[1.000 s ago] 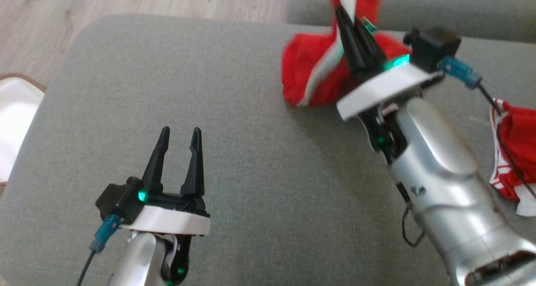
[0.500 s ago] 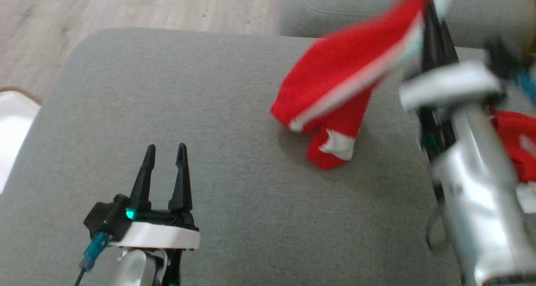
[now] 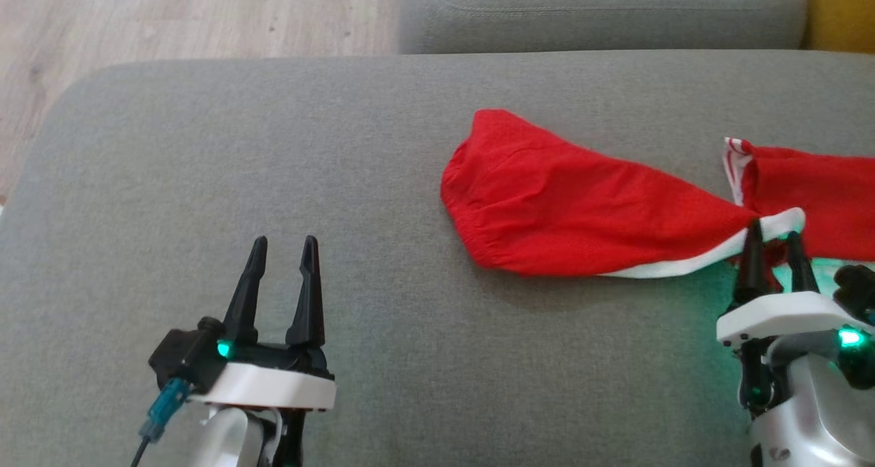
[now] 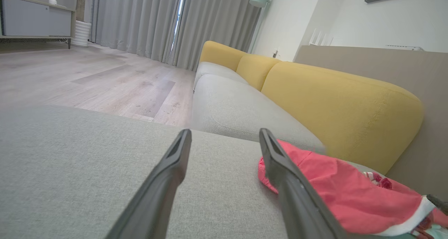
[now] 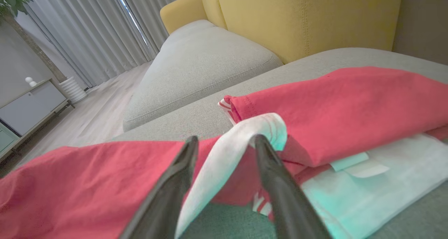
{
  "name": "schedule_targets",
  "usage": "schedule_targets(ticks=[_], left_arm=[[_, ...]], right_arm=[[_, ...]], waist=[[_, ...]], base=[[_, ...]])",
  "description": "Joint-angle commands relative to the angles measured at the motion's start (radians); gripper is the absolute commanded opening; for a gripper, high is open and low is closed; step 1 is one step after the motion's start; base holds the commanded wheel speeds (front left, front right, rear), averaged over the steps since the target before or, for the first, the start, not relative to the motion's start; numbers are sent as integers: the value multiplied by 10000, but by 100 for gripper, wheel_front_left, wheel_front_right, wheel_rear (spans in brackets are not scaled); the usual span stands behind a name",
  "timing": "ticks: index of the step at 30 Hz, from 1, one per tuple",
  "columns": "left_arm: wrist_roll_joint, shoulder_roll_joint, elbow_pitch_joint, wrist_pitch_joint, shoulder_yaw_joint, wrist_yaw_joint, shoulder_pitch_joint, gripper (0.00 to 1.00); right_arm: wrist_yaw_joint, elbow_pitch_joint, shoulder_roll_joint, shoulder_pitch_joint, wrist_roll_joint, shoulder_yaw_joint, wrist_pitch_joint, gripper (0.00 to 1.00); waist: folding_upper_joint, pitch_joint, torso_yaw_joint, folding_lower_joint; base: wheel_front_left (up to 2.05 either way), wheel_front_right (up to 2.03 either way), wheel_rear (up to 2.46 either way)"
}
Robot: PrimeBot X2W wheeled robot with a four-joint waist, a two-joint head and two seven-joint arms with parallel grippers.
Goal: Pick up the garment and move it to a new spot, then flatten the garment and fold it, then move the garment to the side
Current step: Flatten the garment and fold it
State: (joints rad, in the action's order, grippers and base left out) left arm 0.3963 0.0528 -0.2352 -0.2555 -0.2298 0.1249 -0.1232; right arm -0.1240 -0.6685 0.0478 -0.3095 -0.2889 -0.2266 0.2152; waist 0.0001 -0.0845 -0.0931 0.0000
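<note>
Garment [image 3: 581, 210], red with a white hem, laid out long on the grey sofa cushion [image 3: 273, 145] rather than dangling bunched from pinched fingers as 1 s ago, its hem end just beside another red piece [image 3: 817, 193] at the right. Right tool [image 3: 772, 231] now low and parted, white hem lying loose between its 2 fingers, so probably let go: move to the new spot judged done, flattening next. Left tool [image 3: 284, 241] fully open and empty over bare cushion, well apart from the cloth.
</note>
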Motion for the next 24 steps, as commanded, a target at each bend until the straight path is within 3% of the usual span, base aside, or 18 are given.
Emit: schedule_targets(ticks=[1, 10, 17, 24], left_arm=[[-50, 80, 291, -63, 215, 57, -430, 100], [-41, 155, 362, -63, 182, 57, -373, 100], [-38, 148, 365, -63, 133, 57, -322, 100], [-21, 125, 452, -63, 67, 57, -279, 100]], right_arm=[[-67, 460, 24, -79, 83, 396, 41, 100], [-67, 2940, 24, 1054, 282, 2243, 343, 100], [-67, 4209, 24, 1808, 561, 2945, 311, 100], [-67, 4752, 24, 2195, 912, 2989, 53, 100]], waist=[[-1, 32, 88, 0], [-1, 89, 199, 0], [-1, 154, 174, 0], [-1, 202, 26, 0]], base=[[0, 0, 0], [0, 0, 0], [0, 0, 0], [0, 0, 0]])
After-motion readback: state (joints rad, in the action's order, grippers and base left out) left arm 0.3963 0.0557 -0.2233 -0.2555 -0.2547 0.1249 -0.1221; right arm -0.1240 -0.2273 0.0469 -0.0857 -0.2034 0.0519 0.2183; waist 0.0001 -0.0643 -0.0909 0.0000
